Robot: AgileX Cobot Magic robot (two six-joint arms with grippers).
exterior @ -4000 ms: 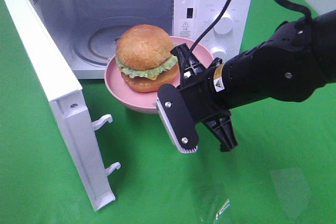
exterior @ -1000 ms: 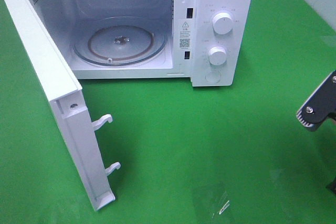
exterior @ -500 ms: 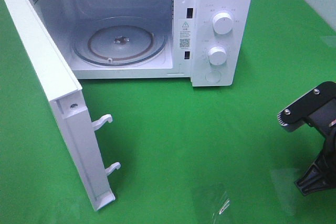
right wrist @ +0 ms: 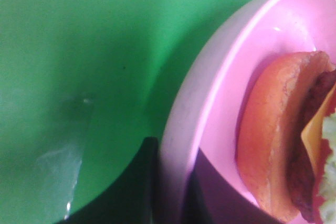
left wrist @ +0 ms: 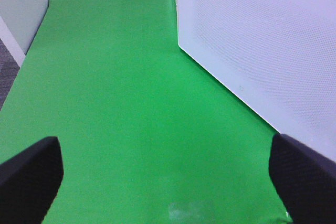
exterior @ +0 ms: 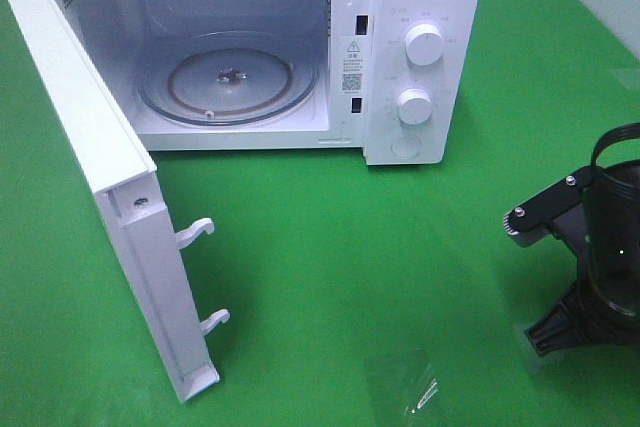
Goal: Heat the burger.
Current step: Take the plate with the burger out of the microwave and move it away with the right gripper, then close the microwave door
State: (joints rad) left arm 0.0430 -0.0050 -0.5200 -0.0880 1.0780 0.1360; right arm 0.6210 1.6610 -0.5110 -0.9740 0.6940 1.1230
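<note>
The burger (right wrist: pixel 278 145) shows only in the right wrist view, lying on a pink plate (right wrist: pixel 210 103). My right gripper (right wrist: pixel 173 187) is shut on that plate's rim, over the green cloth. In the high view only the right arm (exterior: pixel 600 257) shows at the right edge; the burger and plate are out of that picture. The white microwave (exterior: pixel 420 7) stands at the back with its door (exterior: pixel 100 167) swung wide open and its glass turntable (exterior: pixel 230 77) bare. My left gripper (left wrist: pixel 168 182) is open with nothing between its fingers, beside the door's outer face.
A green cloth (exterior: pixel 330 247) covers the table. Two latch hooks (exterior: pixel 200 232) stick out of the door's edge. Two round knobs (exterior: pixel 425 47) sit on the microwave's right panel. A scrap of clear film (exterior: pixel 415 392) lies near the front edge.
Four seconds ago the burger on its plate was held at the microwave's opening; now it is out of the high view. Over the last second the right arm moved leftward from the right edge.
</note>
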